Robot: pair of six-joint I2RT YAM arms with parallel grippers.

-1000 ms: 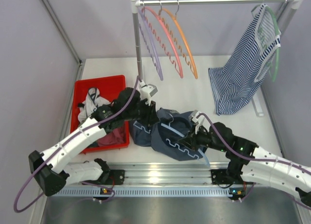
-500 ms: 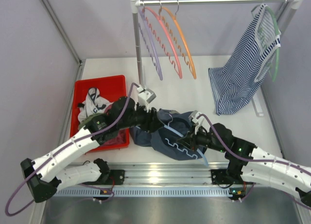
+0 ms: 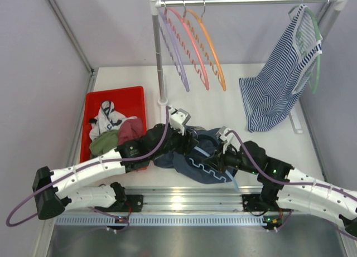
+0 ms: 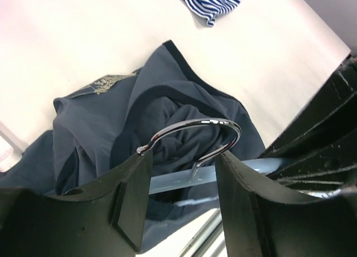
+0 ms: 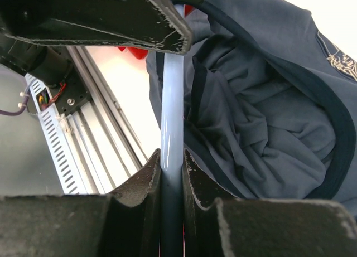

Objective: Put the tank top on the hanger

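Observation:
The dark slate-blue tank top lies crumpled on the table near the front edge, also seen in the left wrist view and right wrist view. The light-blue hanger lies over it. My right gripper is shut on the hanger's arm. My left gripper is open above the tank top. Its jaws straddle the hanger's metal hook, which sits at the two fingertips. The hanger's bar shows below the hook.
A red bin of clothes stands at the left. A rack post rises behind the arms, with purple, pink and orange hangers. A striped top hangs on a green hanger at the right. An aluminium rail runs along the front.
My left arm has moved slightly right over the tank top at the hanger's hook. The right gripper has kept hold of the hanger.

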